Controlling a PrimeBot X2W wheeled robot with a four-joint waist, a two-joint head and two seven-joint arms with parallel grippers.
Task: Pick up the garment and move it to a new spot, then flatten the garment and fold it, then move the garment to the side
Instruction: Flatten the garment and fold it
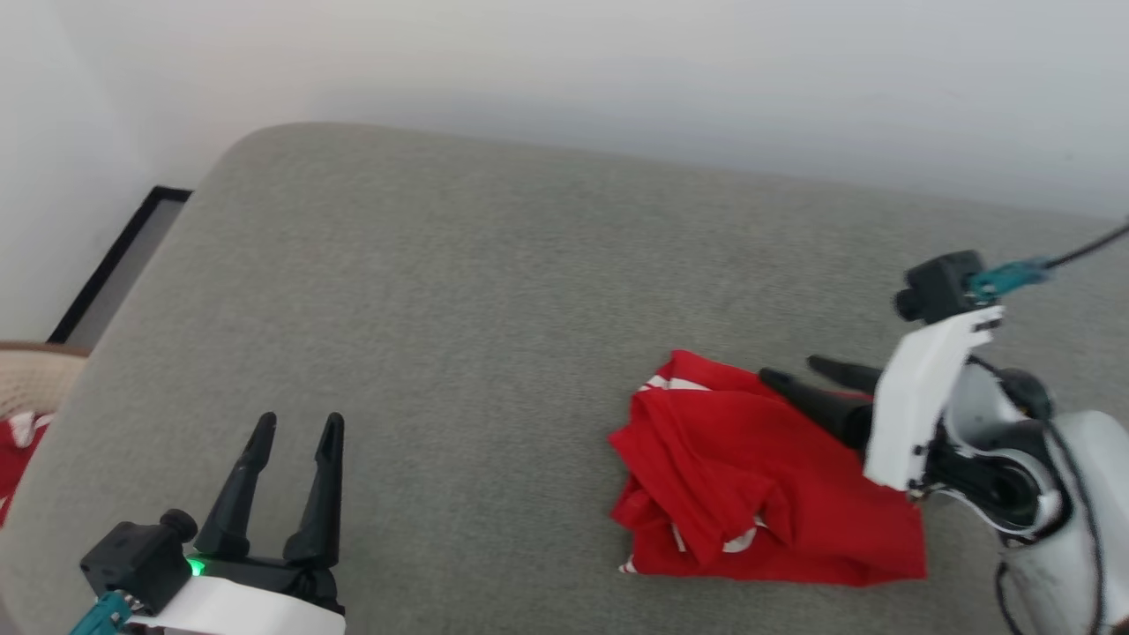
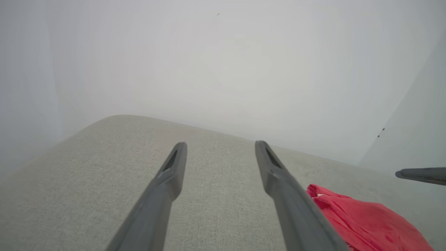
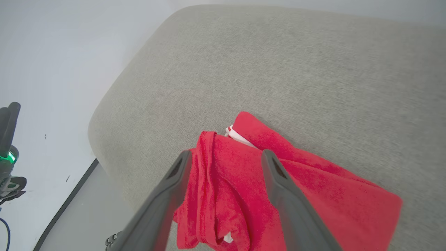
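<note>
One garment (image 1: 750,476) on cushion (image 1: 441,309), outside beige basket (image 1: 35,375)

Count: 1 red garment (image 1: 758,476) on 1 grey cushion (image 1: 441,309). 2 grippers in frame, left gripper (image 1: 297,422) and right gripper (image 1: 792,368), 2 dark fingers each, so 4 fingers total. Far left edge: 1 beige woven basket-like thing (image 1: 35,375), 1 other bit of red-and-white cloth (image 1: 18,459), 1 dark-framed panel (image 1: 115,265)

Right wrist view's bottom edge cuts off the garment (image 3: 331,195).
</note>
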